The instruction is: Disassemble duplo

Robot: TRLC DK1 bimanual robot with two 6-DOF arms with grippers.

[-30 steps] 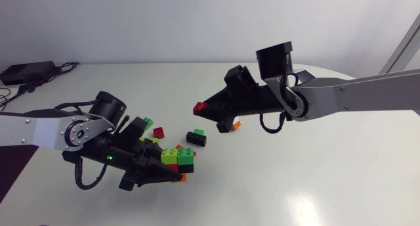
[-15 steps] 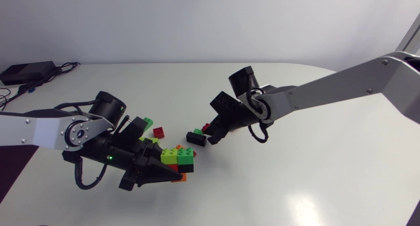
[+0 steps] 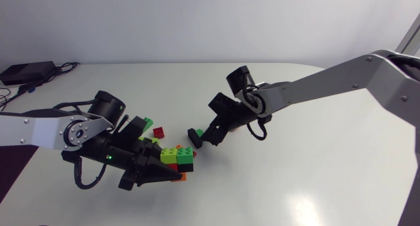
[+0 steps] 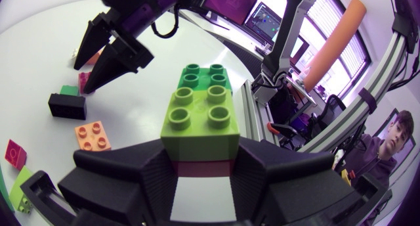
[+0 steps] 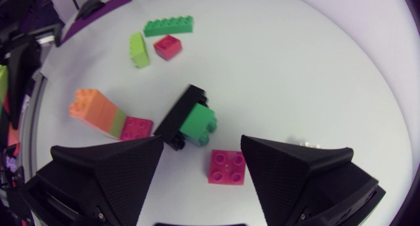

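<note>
My left gripper (image 3: 178, 176) (image 4: 200, 161) is shut on a duplo stack (image 3: 178, 158); in the left wrist view a lime brick (image 4: 201, 117) tops it, with a dark green brick (image 4: 205, 78) behind and a red one (image 4: 200, 168) beneath. My right gripper (image 3: 205, 139) (image 5: 202, 147) hangs open low over the table. A small red brick (image 5: 226, 167) lies loose on the table between its fingers. Just ahead of it lies a black brick with a green one attached (image 5: 190, 119) (image 3: 195, 135).
Loose pieces lie around: an orange-lime-pink stack (image 5: 108, 114), a long green brick (image 5: 168, 25), a lime brick (image 5: 138, 50) and a red brick (image 5: 168, 46) (image 3: 159, 131). The orange end of that stack lies near the left gripper.
My right arm came down from mid-air to the table with the small red brick and opened, leaving the brick beside the black one. The left arm has kept still.
</note>
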